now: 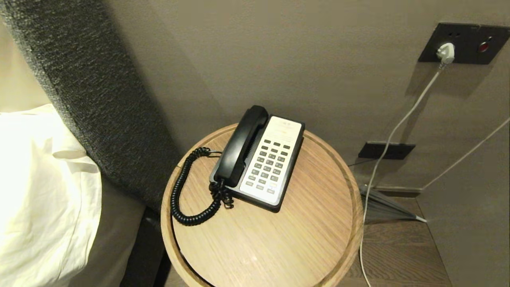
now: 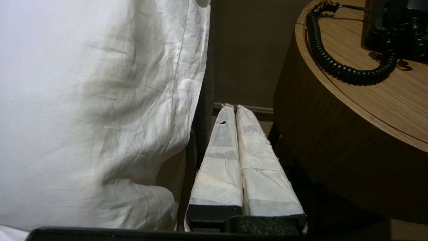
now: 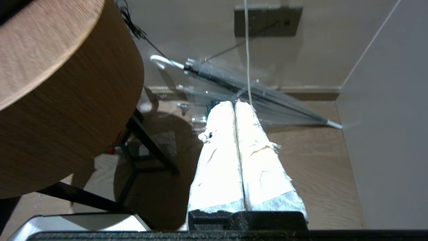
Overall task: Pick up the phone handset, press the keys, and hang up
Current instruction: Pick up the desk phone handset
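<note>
Basically phone handset [image 1: 242, 146] sits cradled on phone base [image 1: 275, 199] atop round table [image 1: 310, 239], beside keys [image 1: 270, 166]; left gripper [image 2: 235, 107] and right gripper [image 3: 234, 103] both pressed together, parked low beside table, well apart from it.

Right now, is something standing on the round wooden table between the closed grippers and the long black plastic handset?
Nothing visible does. The long black plastic handset lies on its cradle, uncovered. The left gripper hangs beside the round wooden table, below its top; the right gripper hangs over the floor.
</note>
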Tool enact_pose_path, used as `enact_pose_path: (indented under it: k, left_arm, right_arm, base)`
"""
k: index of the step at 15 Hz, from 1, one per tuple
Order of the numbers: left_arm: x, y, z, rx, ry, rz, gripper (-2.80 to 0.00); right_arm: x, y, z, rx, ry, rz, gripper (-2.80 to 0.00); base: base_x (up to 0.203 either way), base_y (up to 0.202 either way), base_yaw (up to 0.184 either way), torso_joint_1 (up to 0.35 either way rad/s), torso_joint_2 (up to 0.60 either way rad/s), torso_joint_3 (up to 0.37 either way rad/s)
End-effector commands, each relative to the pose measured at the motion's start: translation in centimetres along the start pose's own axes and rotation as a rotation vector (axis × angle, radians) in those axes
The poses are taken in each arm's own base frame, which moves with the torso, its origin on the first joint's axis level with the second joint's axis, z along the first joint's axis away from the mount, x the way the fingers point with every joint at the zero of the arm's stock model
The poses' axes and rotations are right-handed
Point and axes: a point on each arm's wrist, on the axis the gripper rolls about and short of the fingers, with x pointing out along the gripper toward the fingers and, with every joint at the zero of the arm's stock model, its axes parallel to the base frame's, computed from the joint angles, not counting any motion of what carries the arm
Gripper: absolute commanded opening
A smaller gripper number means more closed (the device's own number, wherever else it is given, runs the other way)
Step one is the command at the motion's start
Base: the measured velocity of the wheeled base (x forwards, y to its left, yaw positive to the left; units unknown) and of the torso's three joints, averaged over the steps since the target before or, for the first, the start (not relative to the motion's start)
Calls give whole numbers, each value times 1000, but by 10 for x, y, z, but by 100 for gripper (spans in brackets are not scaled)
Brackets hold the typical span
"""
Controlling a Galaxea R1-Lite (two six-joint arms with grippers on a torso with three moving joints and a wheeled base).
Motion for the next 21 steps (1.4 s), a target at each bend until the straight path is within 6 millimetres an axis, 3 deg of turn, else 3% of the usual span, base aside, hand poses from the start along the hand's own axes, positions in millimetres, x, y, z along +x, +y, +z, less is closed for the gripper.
enact_pose_path:
  k: [1, 9, 17, 19, 21]
  left_arm:
    - [2, 0, -11, 1, 40, 0, -280]
    - [2, 0, -11, 0, 40, 2, -280]
    - [2, 0, -10, 5, 34, 6, -280]
    - [-2, -1, 18, 6, -21, -15, -280]
    - [-8, -3, 80, 5, -60, -60, -280]
  right_arm:
    - [0, 0, 0, 0, 2, 0, -280]
    - [0, 0, 0, 0, 2, 0, -280]
    - [0, 0, 0, 0, 2, 0, -280]
    - [0, 0, 0, 0, 2, 0, -280]
    - [0, 0, 0, 0, 2, 0, -280]
  base:
    - [0, 0, 0, 7, 2, -203]
    - [0, 0, 0, 2, 3, -190]
    - [0, 0, 0, 0, 1, -14]
    - [0, 0, 0, 0, 0, 0]
    - [0, 0, 0, 0, 0, 0]
